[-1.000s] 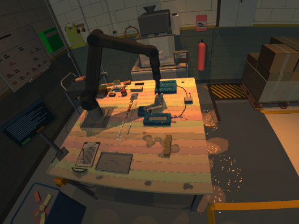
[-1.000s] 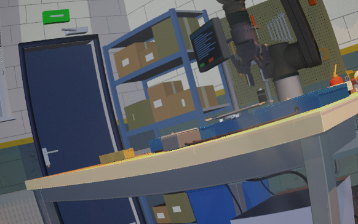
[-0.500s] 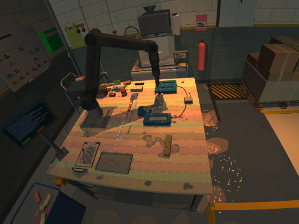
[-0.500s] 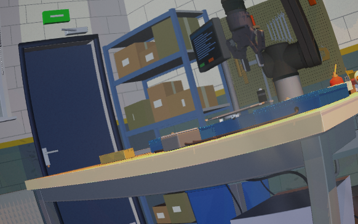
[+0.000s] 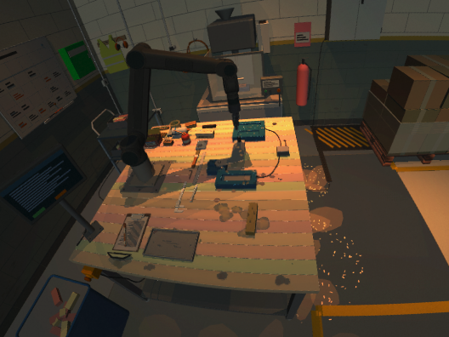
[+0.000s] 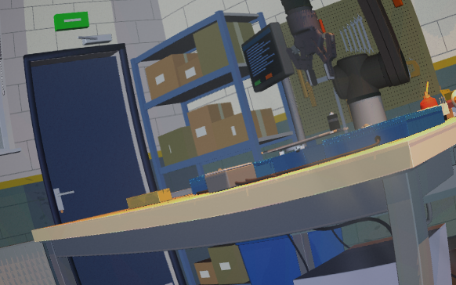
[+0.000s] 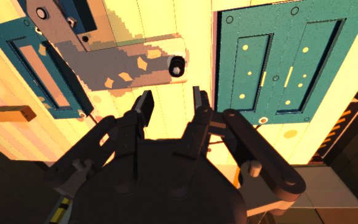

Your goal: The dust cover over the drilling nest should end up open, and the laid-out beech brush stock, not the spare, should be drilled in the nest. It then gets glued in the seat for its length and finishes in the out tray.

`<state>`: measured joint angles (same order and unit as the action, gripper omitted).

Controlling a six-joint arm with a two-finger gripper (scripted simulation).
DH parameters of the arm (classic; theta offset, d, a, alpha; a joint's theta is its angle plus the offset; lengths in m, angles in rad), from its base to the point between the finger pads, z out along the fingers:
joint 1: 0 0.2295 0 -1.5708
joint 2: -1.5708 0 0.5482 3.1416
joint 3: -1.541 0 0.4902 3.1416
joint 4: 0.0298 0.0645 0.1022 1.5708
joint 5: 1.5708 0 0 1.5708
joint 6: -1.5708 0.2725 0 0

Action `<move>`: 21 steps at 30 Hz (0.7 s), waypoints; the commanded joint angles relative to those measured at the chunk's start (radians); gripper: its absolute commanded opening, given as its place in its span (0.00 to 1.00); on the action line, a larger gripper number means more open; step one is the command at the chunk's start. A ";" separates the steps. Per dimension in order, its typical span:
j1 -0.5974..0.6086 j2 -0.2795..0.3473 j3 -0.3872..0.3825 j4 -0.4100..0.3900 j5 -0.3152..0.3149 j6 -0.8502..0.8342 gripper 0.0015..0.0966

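The grey dust cover point(image 7: 123, 63) point(image 5: 238, 154) is swung aside off the blue drilling nest point(image 7: 46, 74) point(image 5: 236, 179), and its black knob point(image 7: 176, 66) lies just ahead of my fingers. My gripper point(image 7: 173, 98) point(image 5: 235, 124) point(image 6: 318, 76) is open and empty, hanging above the table between the cover and the teal glue fixture point(image 7: 276, 66) point(image 5: 249, 130) with its two seats. The nest's pocket is bare. The beech brush stock point(image 5: 251, 218) point(image 6: 149, 198) point(image 7: 17, 113) lies on the near half of the table.
A grey tray point(image 5: 171, 244) and a clipboard point(image 5: 132, 230) sit at the table's near left corner. Small tools and a red button point(image 5: 186, 137) line the far left edge. A cable runs to a small box point(image 5: 282, 149). A bin of spare blocks point(image 5: 63, 308) stands on the floor.
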<state>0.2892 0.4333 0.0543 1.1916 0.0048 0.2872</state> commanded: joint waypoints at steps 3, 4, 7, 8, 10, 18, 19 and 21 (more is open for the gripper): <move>0.000 -0.001 0.001 0.000 0.000 0.000 0.59; 0.000 -0.001 0.001 0.000 0.000 0.000 0.61; 0.000 -0.001 0.001 0.000 0.000 0.000 0.67; 0.000 -0.001 0.001 0.000 0.000 0.000 0.67; 0.000 -0.001 0.002 0.000 0.000 0.000 0.67; 0.000 -0.001 0.001 -0.001 0.000 0.000 0.67; 0.000 0.000 0.000 -0.001 0.000 0.000 0.67; 0.000 0.000 -0.001 -0.003 0.000 0.000 0.67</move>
<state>0.2892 0.4343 0.0523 1.1882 0.0048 0.2872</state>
